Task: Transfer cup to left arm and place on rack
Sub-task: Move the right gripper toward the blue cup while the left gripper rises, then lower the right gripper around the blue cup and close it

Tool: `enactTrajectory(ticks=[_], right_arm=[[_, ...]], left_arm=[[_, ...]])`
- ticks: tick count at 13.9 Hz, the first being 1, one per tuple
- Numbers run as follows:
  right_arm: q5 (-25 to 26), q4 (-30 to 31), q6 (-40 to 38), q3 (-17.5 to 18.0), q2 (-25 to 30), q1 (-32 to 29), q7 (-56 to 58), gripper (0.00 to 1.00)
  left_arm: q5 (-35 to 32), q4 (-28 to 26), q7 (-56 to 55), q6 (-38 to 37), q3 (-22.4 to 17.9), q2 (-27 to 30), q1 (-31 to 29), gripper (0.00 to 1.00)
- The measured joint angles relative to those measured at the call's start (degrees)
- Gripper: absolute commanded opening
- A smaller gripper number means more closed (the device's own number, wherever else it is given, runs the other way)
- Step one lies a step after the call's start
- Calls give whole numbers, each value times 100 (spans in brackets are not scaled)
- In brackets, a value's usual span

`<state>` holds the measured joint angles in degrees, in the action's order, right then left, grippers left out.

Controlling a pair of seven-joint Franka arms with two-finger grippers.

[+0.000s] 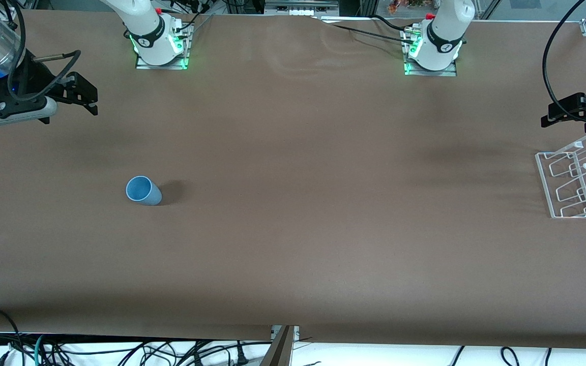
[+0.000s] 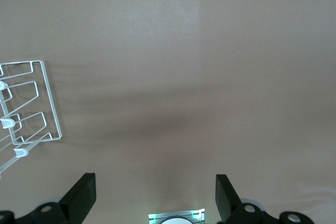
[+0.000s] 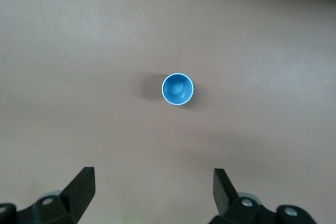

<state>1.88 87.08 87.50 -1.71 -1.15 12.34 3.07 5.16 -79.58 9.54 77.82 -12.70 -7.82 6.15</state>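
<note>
Well, we think the cup (image 1: 143,190) is light and slippery, so our wide-open right end effector (image 3: 152,190) should pinch its sides.

White arms (image 1: 143,23), black fingers (image 2: 81,198), green-lit bases (image 1: 160,62)
</note>
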Motion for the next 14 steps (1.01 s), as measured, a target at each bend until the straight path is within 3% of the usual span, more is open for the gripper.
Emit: enactTrajectory(ticks=[9, 14], right_arm=[[0, 310, -202, 3, -159, 1, 25, 99], [1, 1210, 865, -97, -242, -9, 353, 99]], left_arm=[[-58, -5, -7, -1, 226, 82, -17, 100], [-58, -57, -7, 0, 226, 81, -27, 100]])
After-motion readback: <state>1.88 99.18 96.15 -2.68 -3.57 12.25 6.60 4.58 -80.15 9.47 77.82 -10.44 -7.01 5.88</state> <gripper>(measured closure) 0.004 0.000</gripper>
